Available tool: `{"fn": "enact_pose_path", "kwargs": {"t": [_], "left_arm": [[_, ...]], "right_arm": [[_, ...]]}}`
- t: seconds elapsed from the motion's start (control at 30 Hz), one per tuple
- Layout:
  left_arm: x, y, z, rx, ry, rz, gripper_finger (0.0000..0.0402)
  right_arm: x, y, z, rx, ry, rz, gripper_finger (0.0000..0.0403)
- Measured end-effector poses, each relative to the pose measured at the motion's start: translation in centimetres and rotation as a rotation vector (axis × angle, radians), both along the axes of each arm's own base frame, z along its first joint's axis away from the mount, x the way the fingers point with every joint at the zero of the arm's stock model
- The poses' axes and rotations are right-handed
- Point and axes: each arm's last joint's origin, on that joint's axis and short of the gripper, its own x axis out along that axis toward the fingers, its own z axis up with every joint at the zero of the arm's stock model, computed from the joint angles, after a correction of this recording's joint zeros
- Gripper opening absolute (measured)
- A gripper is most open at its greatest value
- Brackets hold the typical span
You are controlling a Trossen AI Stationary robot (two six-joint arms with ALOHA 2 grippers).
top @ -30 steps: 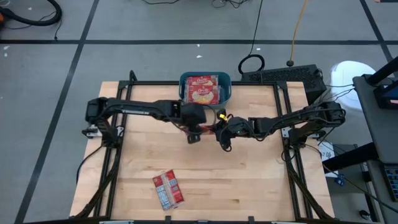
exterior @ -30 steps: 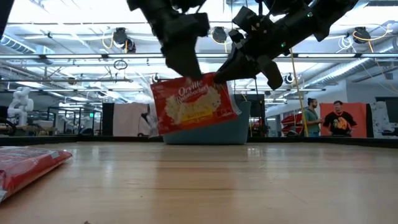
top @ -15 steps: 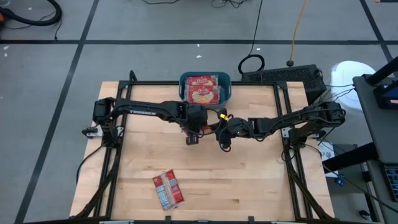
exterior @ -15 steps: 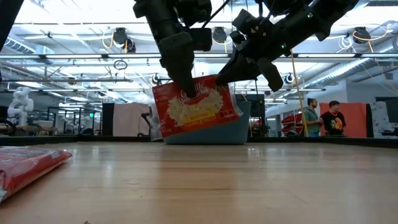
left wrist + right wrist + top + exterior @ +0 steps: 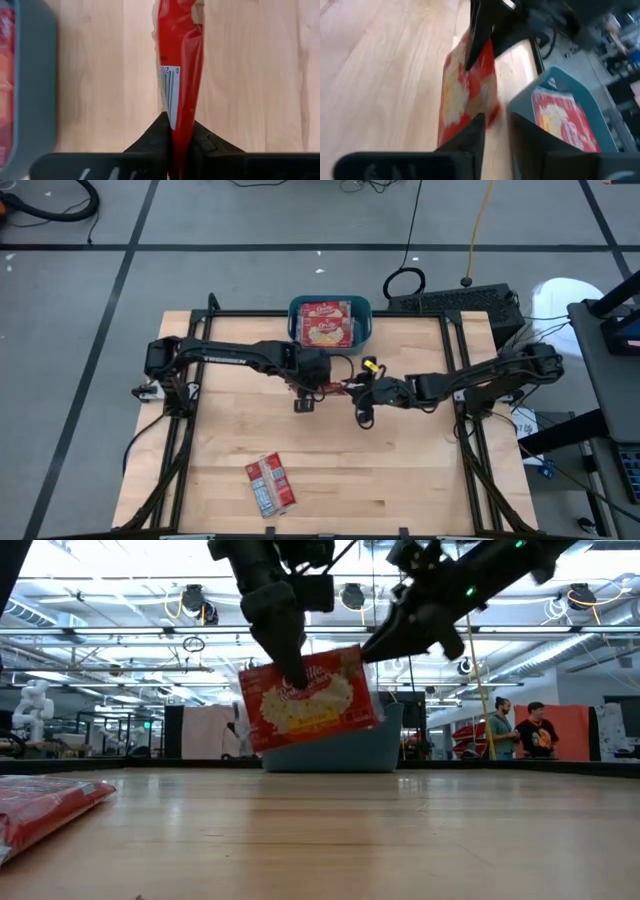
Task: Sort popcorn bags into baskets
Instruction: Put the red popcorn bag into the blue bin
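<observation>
Bag [image 5: 308,698] pinched upright in left claw [image 5: 293,680], above table.

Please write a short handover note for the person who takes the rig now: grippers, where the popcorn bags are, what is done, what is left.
Left gripper: fingers shut on a popcorn bag, held upright above the table, in front of the basket.
Right gripper: fingers open, beside the held bag, holding nothing.
Done: bags in the basket.
Left: put the held bag in the basket, then the bag lying at the near table edge.
</observation>
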Motion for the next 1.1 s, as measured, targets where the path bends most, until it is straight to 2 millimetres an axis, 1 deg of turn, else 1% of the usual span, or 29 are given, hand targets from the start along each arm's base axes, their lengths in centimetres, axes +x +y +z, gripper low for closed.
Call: {"fn": "enact_pose_path", "kwargs": {"t": [0.1, 0.17, 0.27, 0.33, 0.43, 0.6, 0.73, 0.83, 0.93, 1.03, 1.1], "left_arm": [[-0.5, 0.0, 0.7, 0.006, -0.002, -0.012, 0.0017], [-0.9, 0.0, 1.3, 0.007, -0.004, -0.014, 0.0017], [-1.1, 0.3, 2.8, 0.009, -0.018, -0.006, 0.0020], [-1.1, 0.6, 3.9, 0.016, -0.025, -0.005, 0.0029], [-1.1, 1.4, 5.7, 0.059, -0.033, -0.006, 0.0035], [-1.5, 3.8, 9.1, 0.142, -0.077, 0.015, 0.0019], [-2.0, 6.0, 11.6, 0.201, -0.131, 0.038, 0.0019], [-2.6, 7.7, 13.2, 0.253, -0.163, 0.053, 0.0031], [-3.2, 9.7, 14.7, 0.299, -0.193, 0.070, 0.0035], [-3.5, 11.7, 15.8, 0.335, -0.212, 0.094, 0.0026], [-3.6, 12.7, 16.2, 0.344, -0.197, 0.100, 0.0018]], "right_arm": [[-1.1, 0.7, 1.0, 0.048, -0.023, -0.046, 0.0115], [-1.8, 0.9, 1.4, 0.100, -0.026, -0.066, 0.0130], [-2.8, 1.1, 1.5, 0.184, 0.009, -0.065, 0.0143], [-3.2, 1.2, 1.0, 0.242, 0.025, -0.038, 0.0147], [-3.9, 1.3, -0.5, 0.299, 0.041, -0.012, 0.0147], [-4.9, 1.1, -3.0, 0.321, -0.001, -0.013, 0.0141], [-5.7, 1.1, -4.5, 0.348, -0.058, 0.022, 0.0140], [-6.2, 1.2, -5.2, 0.368, -0.099, 0.057, 0.0140], [-6.7, 1.4, -5.7, 0.375, -0.137, 0.074, 0.0139], [-7.0, 1.3, -6.0, 0.378, -0.154, 0.078, 0.0139], [-7.1, 1.3, -6.1, 0.384, -0.157, 0.074, 0.0139]]}}
